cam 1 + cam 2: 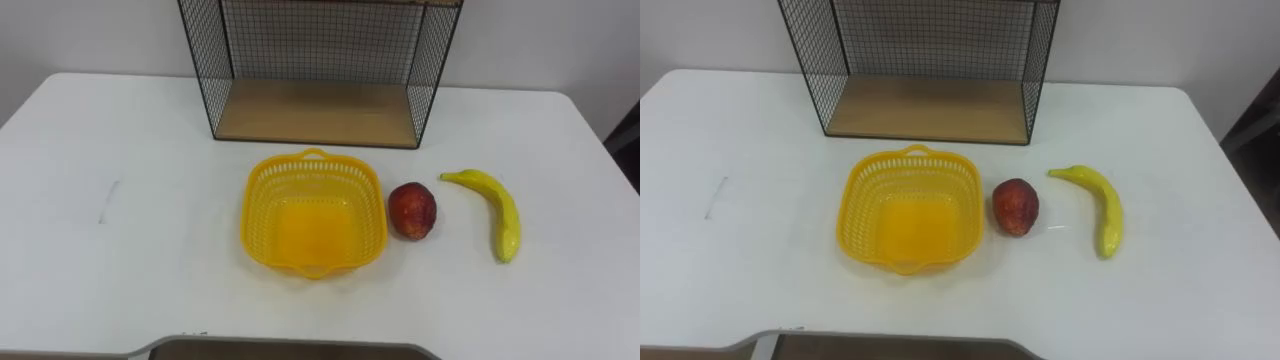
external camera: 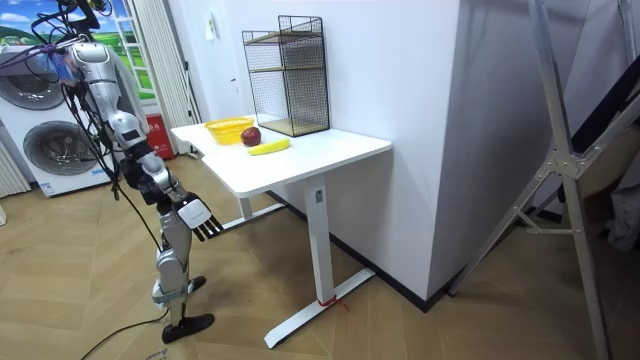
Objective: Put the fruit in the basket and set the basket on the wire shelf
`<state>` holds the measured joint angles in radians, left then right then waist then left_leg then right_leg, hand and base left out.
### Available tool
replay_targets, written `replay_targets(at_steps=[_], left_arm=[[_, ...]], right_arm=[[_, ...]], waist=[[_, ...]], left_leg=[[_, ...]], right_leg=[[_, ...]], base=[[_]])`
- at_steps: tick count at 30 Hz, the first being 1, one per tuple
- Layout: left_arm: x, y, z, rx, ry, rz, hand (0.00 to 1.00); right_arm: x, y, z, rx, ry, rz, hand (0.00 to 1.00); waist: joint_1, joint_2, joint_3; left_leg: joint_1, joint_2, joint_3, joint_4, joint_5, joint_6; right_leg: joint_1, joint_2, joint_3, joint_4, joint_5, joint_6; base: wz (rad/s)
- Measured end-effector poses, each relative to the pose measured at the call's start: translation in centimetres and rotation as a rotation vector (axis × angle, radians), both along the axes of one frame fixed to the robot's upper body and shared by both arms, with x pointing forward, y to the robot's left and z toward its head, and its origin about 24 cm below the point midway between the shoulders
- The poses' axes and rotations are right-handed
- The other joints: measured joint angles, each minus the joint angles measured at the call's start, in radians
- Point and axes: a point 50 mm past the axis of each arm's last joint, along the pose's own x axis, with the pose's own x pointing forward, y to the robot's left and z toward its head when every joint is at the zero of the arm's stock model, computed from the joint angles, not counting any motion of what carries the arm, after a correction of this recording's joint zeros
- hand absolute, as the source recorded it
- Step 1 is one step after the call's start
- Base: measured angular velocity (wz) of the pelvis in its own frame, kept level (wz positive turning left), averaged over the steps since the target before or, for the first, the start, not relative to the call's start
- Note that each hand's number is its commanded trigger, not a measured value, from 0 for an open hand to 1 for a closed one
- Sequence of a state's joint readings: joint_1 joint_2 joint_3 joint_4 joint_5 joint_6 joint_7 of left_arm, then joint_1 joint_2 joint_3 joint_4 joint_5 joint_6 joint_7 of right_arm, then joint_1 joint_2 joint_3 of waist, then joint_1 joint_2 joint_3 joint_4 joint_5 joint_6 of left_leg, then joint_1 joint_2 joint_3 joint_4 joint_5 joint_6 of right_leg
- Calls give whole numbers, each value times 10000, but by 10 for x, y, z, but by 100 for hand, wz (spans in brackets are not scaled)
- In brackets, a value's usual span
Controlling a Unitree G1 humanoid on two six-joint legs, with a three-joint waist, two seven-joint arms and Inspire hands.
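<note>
Basket [image 1: 313, 225], yellow and empty, sits before wire shelf [image 1: 315, 110] with peach [image 1: 412, 210] and banana [image 1: 500, 215] alongside on desk [image 1: 120, 250] for loading; right hand [image 2: 200, 217] hangs open, idle.

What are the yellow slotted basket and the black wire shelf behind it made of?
The yellow slotted basket looks like moulded plastic, slightly glossy: even slots in its walls, a sheen on its floor. The black wire shelf seems thin metal mesh on a dark frame, matt; its base board looks like pale wood or wood-look laminate, which I cannot tell.
</note>
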<state>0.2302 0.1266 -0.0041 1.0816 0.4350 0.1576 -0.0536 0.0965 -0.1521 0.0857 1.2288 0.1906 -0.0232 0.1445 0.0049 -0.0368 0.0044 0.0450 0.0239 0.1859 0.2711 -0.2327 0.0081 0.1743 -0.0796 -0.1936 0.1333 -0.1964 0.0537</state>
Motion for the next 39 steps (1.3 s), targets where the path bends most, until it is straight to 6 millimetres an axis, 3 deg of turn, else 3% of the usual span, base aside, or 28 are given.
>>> replay_targets(at_steps=[29, 35, 39], left_arm=[[0, 0, 0, 53, -12, -84, 0], [-1, 1, 0, 64, -42, 21, 0], [-3, 4, 1, 93, -156, 400, 0]], right_arm=[[-9, -9, 0, -516, 272, -691, 0], [-23, -9, -2, -347, 523, -2773, 0], [-41, -10, -3, 87, 741, -5603, 0]], waist=[[-11, 114, 0], [-40, 202, 19], [-193, 241, 15]], left_leg=[[41, 4, -29, -1, -9, 1], [172, 12, 22, -94, -14, 7], [236, -2, 39, -137, -12, 8]], right_leg=[[12, 2, 26, 81, 4, -7], [21, 2, 198, 182, 3, -5], [66, 1, 239, 177, 1, -2]], base=[[0], [-6], [-1]])
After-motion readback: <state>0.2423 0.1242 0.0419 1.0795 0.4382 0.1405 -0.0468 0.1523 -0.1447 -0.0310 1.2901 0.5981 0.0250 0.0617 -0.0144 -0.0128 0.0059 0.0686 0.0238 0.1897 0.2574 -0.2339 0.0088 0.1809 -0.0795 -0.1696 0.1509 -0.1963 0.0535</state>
